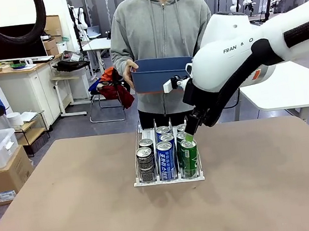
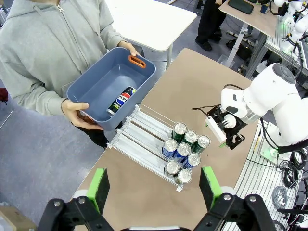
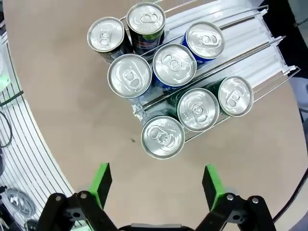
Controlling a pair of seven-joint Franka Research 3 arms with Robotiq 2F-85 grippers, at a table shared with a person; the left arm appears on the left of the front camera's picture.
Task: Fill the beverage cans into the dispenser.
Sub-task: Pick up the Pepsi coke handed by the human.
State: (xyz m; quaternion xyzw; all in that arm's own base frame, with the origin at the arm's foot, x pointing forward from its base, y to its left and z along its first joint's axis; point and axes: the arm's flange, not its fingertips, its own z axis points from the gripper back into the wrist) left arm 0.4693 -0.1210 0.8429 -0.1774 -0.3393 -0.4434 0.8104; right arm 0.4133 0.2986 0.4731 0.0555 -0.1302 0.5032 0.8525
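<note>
1. I see a brown tabletop (image 1: 71, 214) standing over a grey floor (image 1: 71, 122).
2. At left I see a white cabinet (image 1: 26, 88) with a dark monitor (image 1: 21, 50) on it, and a cardboard box (image 1: 3, 180) nearer me.
3. A white desk (image 1: 291, 86) stands at right.

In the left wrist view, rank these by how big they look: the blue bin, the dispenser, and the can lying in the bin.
1. Largest, too alike to split: blue bin and dispenser.
2. Smallest by far: can lying in the bin.
</note>
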